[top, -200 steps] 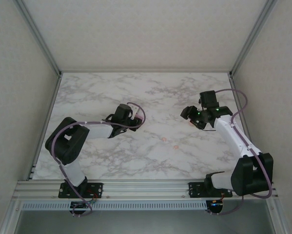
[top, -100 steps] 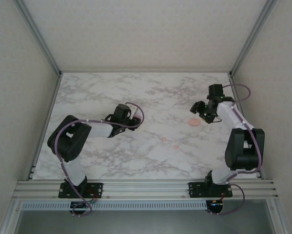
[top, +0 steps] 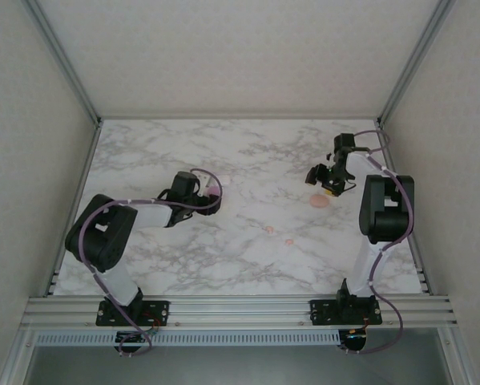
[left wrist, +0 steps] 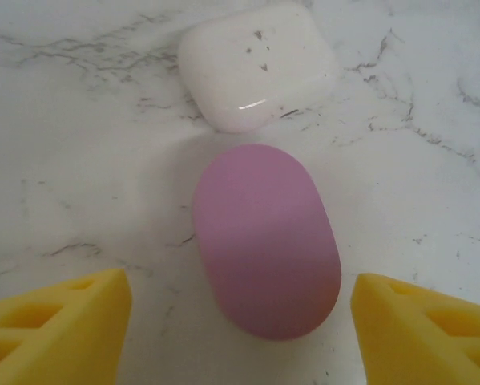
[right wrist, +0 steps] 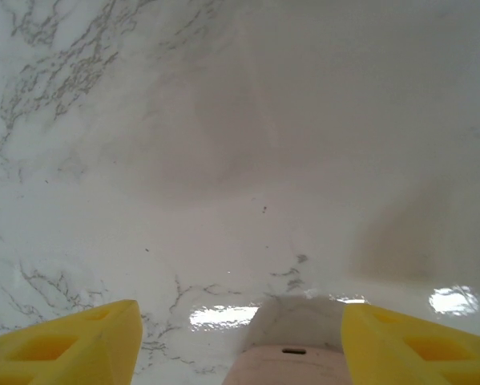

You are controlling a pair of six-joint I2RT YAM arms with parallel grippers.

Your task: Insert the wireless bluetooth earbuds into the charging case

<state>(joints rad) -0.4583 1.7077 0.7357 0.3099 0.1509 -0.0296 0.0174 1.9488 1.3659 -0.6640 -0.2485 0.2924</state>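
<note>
**Left gripper** (left wrist: 241, 321): the yellow fingers (left wrist: 59, 329) are spread wide, one on either side of the purple case (left wrist: 265, 241). The case lies flat on the marble table (left wrist: 79, 160) and touches neither finger. Just beyond it on the far side lies the white case (left wrist: 258, 64) (a narrow strip of marble separates the two).

**Right gripper** (right wrist: 240, 341): its fingers are likewise parted and pinch nothing. The peach-pink case (right wrist: 292, 349) sits between them at the lower edge of the wrist view. It is clear of the finger on that view's left; contact with the other finger cannot be told. In the top view this gripper hangs at the far right of the table, with the peach-pink case just on its near side.

**Earbuds** (top: 270, 229): two peach-pink buds, the second (top: 289, 240) just beside the first. They lie loose on the marble, near and left of the peach-pink case, between the arms and well apart from both grippers.
</note>
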